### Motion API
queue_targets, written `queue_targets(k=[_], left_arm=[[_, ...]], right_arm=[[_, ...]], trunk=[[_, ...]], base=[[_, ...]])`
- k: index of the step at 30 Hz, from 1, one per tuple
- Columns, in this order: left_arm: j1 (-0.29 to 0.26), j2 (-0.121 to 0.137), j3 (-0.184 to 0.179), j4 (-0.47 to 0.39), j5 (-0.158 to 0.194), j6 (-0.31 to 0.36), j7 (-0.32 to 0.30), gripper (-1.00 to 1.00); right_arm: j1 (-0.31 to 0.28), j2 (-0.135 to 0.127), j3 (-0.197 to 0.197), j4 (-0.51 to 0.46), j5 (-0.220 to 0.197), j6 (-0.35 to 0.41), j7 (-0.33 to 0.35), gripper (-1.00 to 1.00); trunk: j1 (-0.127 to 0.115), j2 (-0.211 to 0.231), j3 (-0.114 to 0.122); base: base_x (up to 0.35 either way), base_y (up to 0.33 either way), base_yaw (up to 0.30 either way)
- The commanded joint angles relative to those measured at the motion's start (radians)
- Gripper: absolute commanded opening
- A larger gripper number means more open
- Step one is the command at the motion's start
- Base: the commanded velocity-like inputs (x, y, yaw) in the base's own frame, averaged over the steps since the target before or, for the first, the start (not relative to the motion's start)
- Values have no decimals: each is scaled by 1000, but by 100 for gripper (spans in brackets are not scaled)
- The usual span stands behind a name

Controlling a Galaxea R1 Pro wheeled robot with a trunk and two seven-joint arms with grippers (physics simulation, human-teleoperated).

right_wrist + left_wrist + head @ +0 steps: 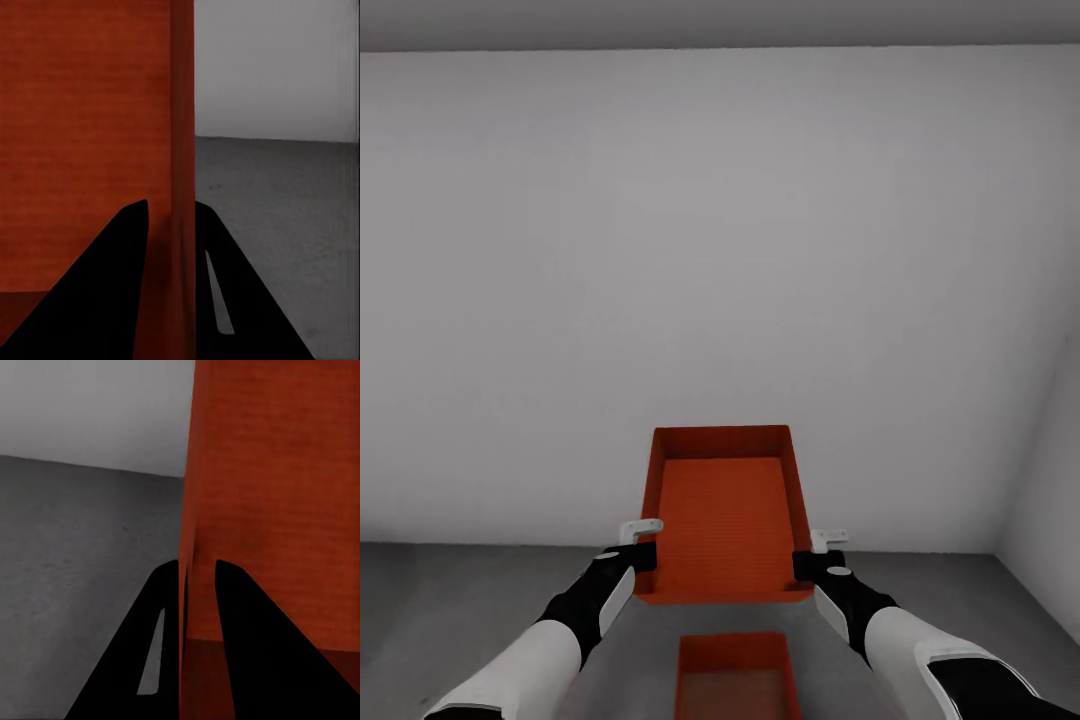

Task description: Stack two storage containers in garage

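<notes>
Upper storage container [725, 520]: held aloft before grey-white wall [710, 250], left gripper [643, 545] and right gripper [822, 553] each clamped on a side wall; lower storage container [738, 675]: on concrete floor [450, 610] directly beneath

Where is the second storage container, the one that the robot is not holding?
In the head view it sits on the grey floor, low in the middle: the lower container, between the forearms, below and nearer than the held container.
</notes>
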Motion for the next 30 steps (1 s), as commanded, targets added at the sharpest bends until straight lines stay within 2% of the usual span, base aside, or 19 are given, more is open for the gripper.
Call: queue_targets(k=[1,13,30], left_arm=[[0,1,11,-4,-10,8,45,-100],[0,1,11,-5,-10,7,45,-100],[0,0,11,-5,-10,6,45,-100]], right_arm=[[-1,-22,-26,0,7,-3,-39,-100],[-1,-23,-26,0,7,-3,-39,-100],[-1,-22,-26,0,9,-1,-39,-100]], trunk=[[1,-1,0],[1,-1,0],[1,-1,0]], base=[[285,5,-286],[62,1,-276],[16,0,-18]])
